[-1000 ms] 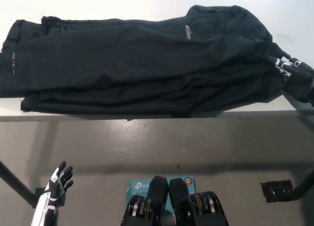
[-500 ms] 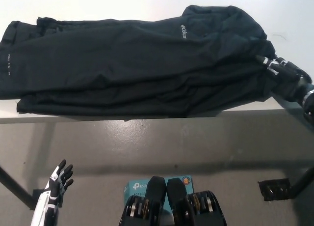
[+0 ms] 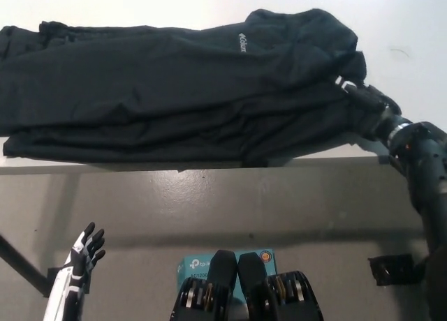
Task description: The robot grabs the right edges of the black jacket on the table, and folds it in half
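Seemingly right hand (image 3: 362,103) fingers pinch jacket (image 3: 174,91) edge; left hand (image 3: 82,255) hangs open.

White table (image 3: 419,28) fills top, thin pale front edge. Below it grey concrete floor (image 3: 230,202), kinda glossy, soft glare patch plus long shadow band. Dark diagonal table leg (image 3: 17,265) lower left, black foot bracket (image 3: 391,270) lower right, teal box (image 3: 198,265) on floor.

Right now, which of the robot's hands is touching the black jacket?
The black right hand: it reaches the right edge of the black jacket on the table. The white left hand hangs low, below the table, fingers apart, touching nothing.
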